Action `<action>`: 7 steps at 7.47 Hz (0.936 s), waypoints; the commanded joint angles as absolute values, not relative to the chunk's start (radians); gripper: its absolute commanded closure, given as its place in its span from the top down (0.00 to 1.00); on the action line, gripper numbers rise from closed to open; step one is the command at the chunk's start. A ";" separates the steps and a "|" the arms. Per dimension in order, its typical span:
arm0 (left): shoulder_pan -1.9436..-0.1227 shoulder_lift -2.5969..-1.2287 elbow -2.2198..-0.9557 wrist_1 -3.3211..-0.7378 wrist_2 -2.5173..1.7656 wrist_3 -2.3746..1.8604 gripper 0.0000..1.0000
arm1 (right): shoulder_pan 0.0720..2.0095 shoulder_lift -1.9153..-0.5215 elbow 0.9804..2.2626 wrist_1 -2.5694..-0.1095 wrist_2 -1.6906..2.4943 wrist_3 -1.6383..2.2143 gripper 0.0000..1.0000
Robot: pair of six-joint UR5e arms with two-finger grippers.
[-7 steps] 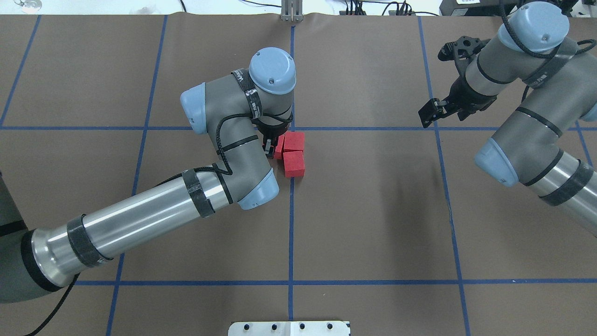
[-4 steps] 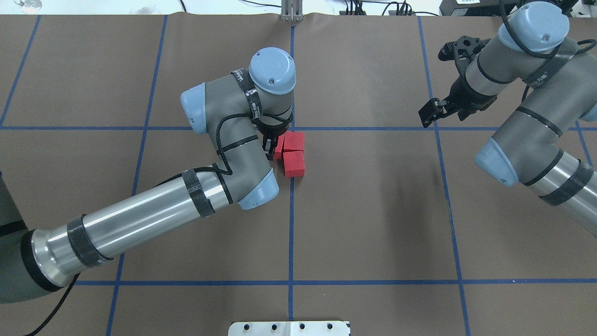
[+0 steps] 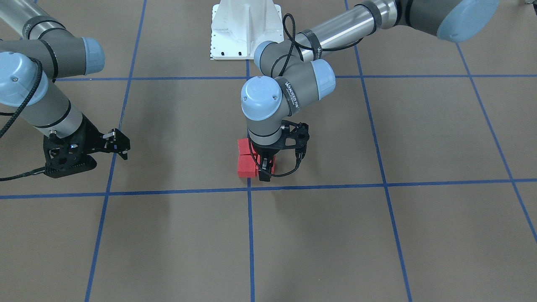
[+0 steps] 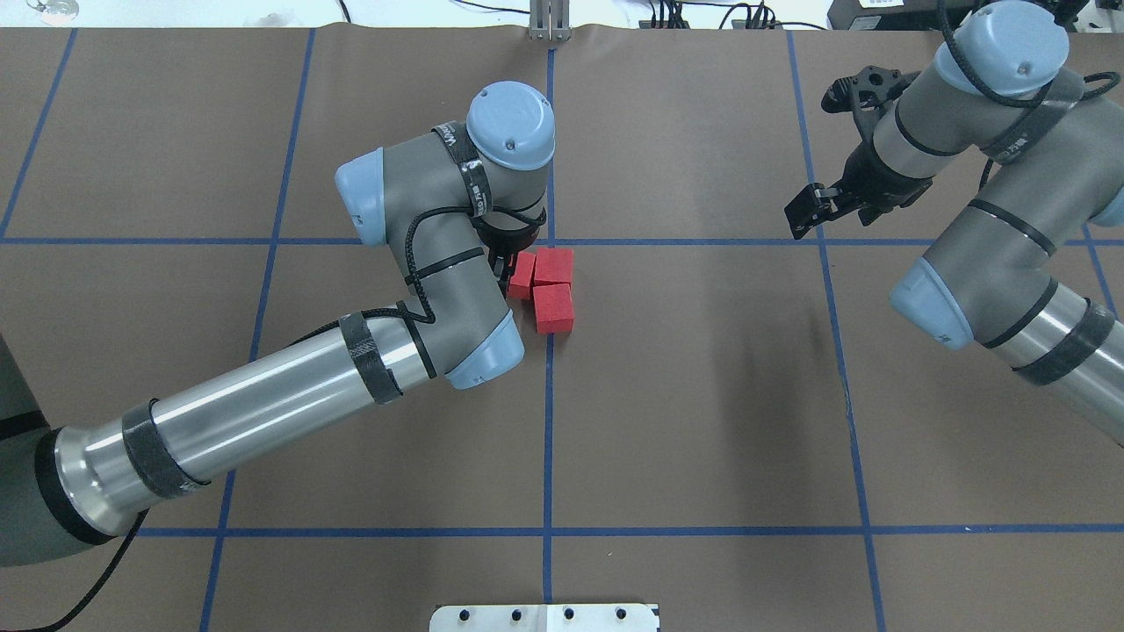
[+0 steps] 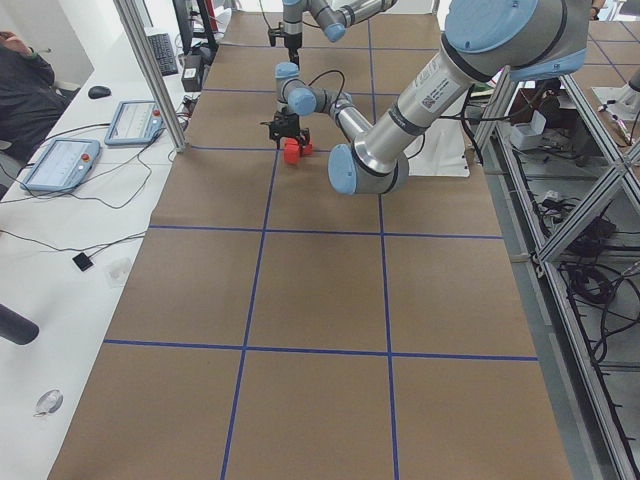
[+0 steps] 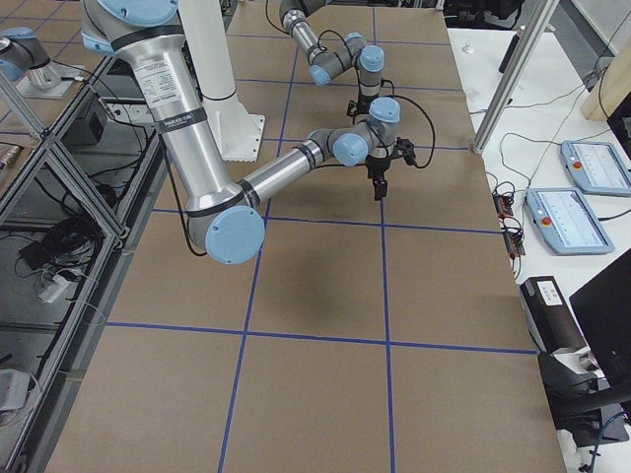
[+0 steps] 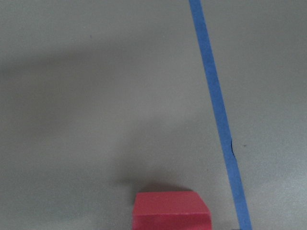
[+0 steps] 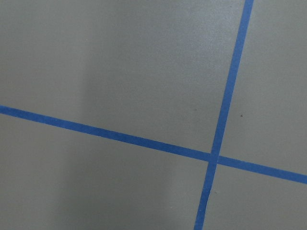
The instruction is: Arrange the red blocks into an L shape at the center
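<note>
Left gripper [image 3: 264, 173] is hovering right at the red blocks [image 4: 553, 307] beside the center [image 3: 249, 189], honestly can't tell if it's gripping anything.

I'm looking in on a robotics lab: the left arm [image 4: 263, 412] and the right arm [image 4: 992, 237] are reaching over a long counter [image 5: 320, 300] that is wearing brown paper ruled into squares with blue tape lines [image 5: 320, 350], and a white mounting base [image 3: 245, 29] is standing at its edge. Aluminium framing [image 5: 151, 70] is running along both sides, with cables [image 5: 597, 300] hanging in the racks beneath it. On the white desk [image 5: 90, 210] alongside, teach pendants [image 5: 60, 163] and a keyboard [image 5: 162, 55] are lying among loose wires, and a person [image 5: 25, 90] in dark clothing is sitting at its far end.
</note>
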State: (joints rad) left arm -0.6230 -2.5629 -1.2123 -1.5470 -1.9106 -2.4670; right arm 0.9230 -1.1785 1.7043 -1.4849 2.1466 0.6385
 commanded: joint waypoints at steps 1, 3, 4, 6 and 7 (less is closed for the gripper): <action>-0.675 -2.560 -1.279 -1.407 -1.910 -2.427 1.00 | 0.922 -1.155 1.706 -1.491 2.148 0.640 0.99; -0.724 -2.524 -1.368 -1.370 -1.910 -2.256 1.00 | 0.948 -1.155 1.707 -1.483 2.141 0.638 0.99; -0.739 -2.446 -1.452 -1.370 -1.910 -2.114 1.00 | 0.950 -1.158 1.700 -1.482 2.131 0.631 0.99; -0.794 -2.195 -1.685 -1.382 -1.911 -1.742 1.00 | 0.975 -1.169 1.701 -1.483 2.105 0.627 0.99; -0.836 -2.054 -1.816 -1.385 -1.916 -1.486 1.00 | 1.024 -1.193 1.700 -1.483 2.099 0.624 0.99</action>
